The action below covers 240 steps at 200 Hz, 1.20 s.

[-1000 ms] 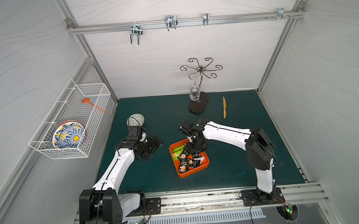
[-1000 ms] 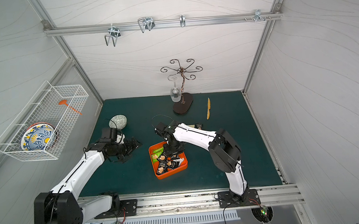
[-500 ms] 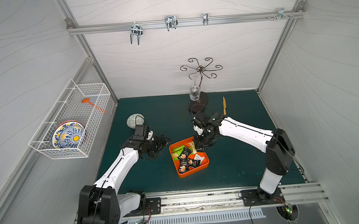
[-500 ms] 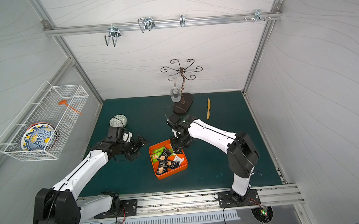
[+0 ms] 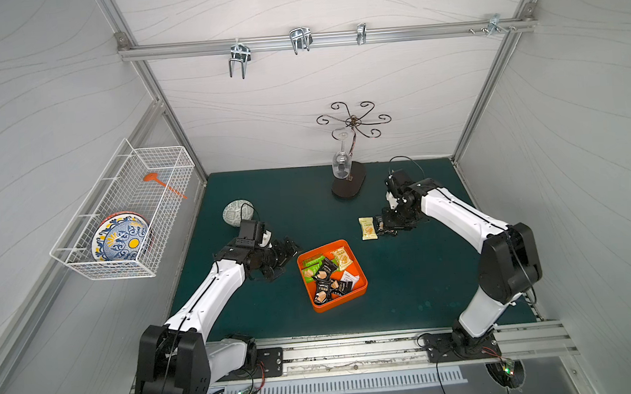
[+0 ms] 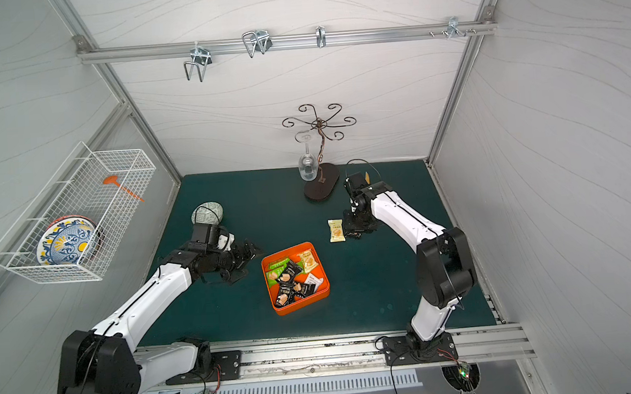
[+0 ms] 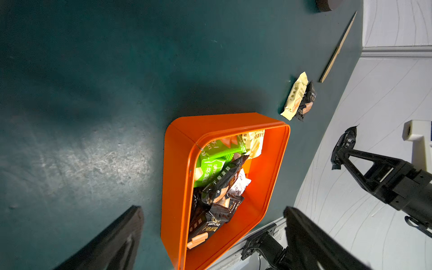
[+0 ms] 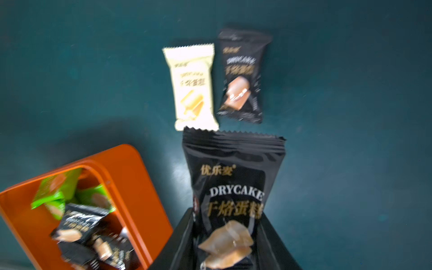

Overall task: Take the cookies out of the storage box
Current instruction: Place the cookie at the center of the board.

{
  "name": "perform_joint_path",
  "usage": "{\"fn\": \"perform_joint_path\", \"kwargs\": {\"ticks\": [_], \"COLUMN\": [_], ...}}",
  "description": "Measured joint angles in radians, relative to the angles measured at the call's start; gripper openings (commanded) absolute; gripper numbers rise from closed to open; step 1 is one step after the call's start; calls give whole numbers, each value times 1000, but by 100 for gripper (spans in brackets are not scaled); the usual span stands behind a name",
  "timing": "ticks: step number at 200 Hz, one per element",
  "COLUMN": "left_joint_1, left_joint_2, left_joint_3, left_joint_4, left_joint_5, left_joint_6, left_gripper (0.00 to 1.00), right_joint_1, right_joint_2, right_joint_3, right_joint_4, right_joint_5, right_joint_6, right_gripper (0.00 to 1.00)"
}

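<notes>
One black packet (image 8: pixel 233 177) has left the storage box (image 5: pixel 339 303), clenched in the right gripper (image 8: pixel 226 238). Left gripper (image 5: pixel 286 261) gapes; more cookies (image 5: pixel 323 277) remain.

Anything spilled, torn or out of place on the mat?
Nothing stands out. The storage box sits upright with packets inside; a pale yellow packet and a black packet lie flat side by side on the mat, and the right gripper holds a second black packet.
</notes>
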Motion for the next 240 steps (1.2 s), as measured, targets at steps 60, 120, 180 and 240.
{"fn": "perform_joint_path", "kwargs": {"ticks": [60, 120, 180, 240], "left_joint_1": [0, 0, 0, 0], "left_joint_2": [11, 18, 31, 48], "left_joint_3": [0, 0, 1, 31], "left_joint_4": [-17, -31, -35, -43], "left_joint_5": [-22, -39, -47, -53], "left_joint_6": [10, 11, 12, 26], "left_gripper": [98, 98, 98, 98], "right_joint_1": [-87, -114, -122, -122], "right_joint_2": [180, 311, 367, 382], "right_joint_3": [41, 140, 161, 161], "right_joint_4": [51, 74, 84, 87], "right_joint_5": [81, 113, 121, 121], "right_joint_6": [-127, -188, -211, -211], "right_gripper": [39, 39, 40, 52]}}
